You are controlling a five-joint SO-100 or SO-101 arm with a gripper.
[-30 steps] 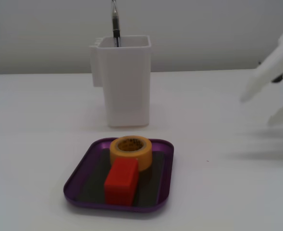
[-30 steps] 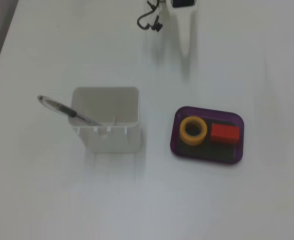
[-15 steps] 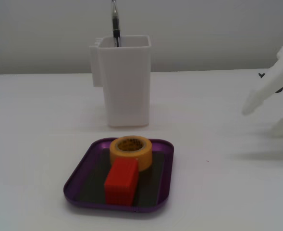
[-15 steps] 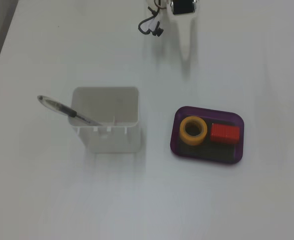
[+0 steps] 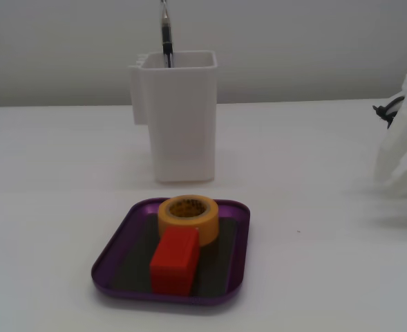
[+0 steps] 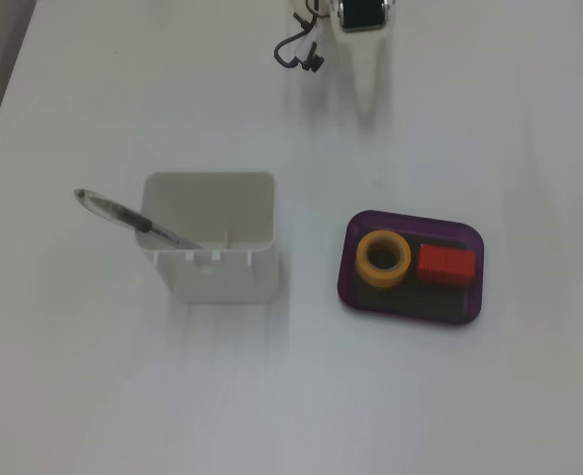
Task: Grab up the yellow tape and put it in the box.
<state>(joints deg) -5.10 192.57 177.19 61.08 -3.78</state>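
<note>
The yellow tape (image 5: 188, 225) lies flat inside the purple tray, the box (image 5: 120, 238), in its far half in a fixed view. A red block (image 5: 174, 263) sits in the tray against the tape. In the fixed view from above, the tape (image 6: 363, 259) is in the left half of the box (image 6: 400, 303) and the red block (image 6: 445, 264) in the right half. My white gripper (image 6: 367, 99) is far from the box, at the top of that view; its fingers look closed together and hold nothing. It shows blurred at the right edge of the other fixed view (image 5: 400, 155).
A tall white plastic container (image 5: 182, 124) stands behind the tray with a pen (image 5: 166, 34) leaning in it. From above, the container (image 6: 212, 277) is left of the tray. A dark cable (image 6: 301, 54) hangs by the arm.
</note>
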